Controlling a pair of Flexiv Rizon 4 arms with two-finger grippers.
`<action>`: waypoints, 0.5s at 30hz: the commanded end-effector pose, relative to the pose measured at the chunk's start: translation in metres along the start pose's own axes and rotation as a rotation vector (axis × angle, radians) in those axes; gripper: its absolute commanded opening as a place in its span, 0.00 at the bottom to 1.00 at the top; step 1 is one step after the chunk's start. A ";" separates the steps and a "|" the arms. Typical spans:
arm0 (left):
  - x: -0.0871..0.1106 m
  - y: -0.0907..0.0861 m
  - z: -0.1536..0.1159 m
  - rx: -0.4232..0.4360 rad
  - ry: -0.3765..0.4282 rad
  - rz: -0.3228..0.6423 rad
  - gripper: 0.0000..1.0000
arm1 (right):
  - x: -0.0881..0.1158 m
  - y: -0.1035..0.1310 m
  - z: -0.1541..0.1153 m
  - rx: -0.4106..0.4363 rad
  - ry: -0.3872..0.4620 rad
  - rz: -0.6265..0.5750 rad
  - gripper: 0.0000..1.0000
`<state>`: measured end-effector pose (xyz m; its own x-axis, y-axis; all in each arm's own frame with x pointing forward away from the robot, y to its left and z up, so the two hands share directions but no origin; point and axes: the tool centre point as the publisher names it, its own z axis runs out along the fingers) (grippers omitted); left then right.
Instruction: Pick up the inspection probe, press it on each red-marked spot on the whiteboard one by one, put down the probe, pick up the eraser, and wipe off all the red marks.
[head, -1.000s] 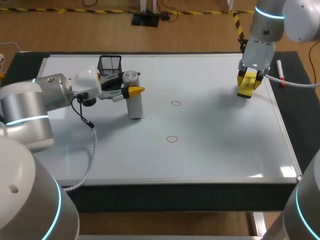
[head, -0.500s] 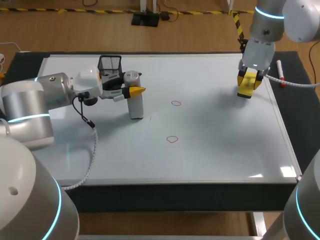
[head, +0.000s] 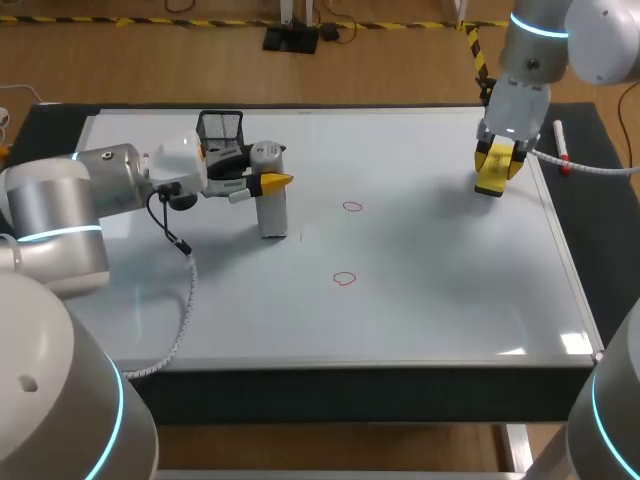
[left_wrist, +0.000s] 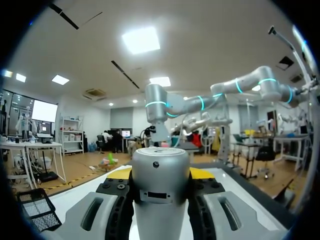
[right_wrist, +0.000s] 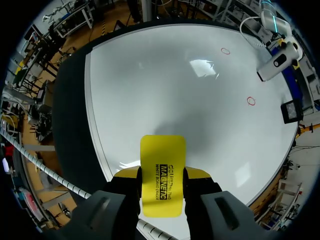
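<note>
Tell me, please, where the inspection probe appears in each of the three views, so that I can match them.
Head view: the inspection probe stands on the whiteboard, held by the left gripper.
Left wrist view: close up, between its own gripper's fingers.
Right wrist view: small, far across the board from the eraser.
Shared landmark: the black mesh basket near the probe.

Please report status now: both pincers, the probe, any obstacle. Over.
Left pincer shut on probe, upright, left of both red marks. Right pincer shut on eraser. Mesh basket behind probe, not in the way.
</note>
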<state>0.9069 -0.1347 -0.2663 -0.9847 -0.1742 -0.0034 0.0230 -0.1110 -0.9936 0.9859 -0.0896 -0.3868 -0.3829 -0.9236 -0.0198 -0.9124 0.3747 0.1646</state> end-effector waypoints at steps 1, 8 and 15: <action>-0.001 0.002 0.000 0.000 0.002 0.000 0.00 | 0.000 -0.001 -0.001 0.001 0.004 -0.002 0.00; 0.000 0.001 -0.001 0.001 0.000 0.003 0.00 | 0.000 -0.001 -0.001 0.001 0.004 -0.002 0.00; 0.001 0.000 0.000 0.001 0.001 0.004 0.00 | 0.000 -0.001 -0.001 0.001 0.004 -0.002 0.00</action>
<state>0.9065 -0.1349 -0.2656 -0.9849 -0.1733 -0.0066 0.0262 -0.1115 -0.9934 0.9859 -0.0896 -0.3868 -0.3829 -0.9236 -0.0199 -0.9124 0.3747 0.1646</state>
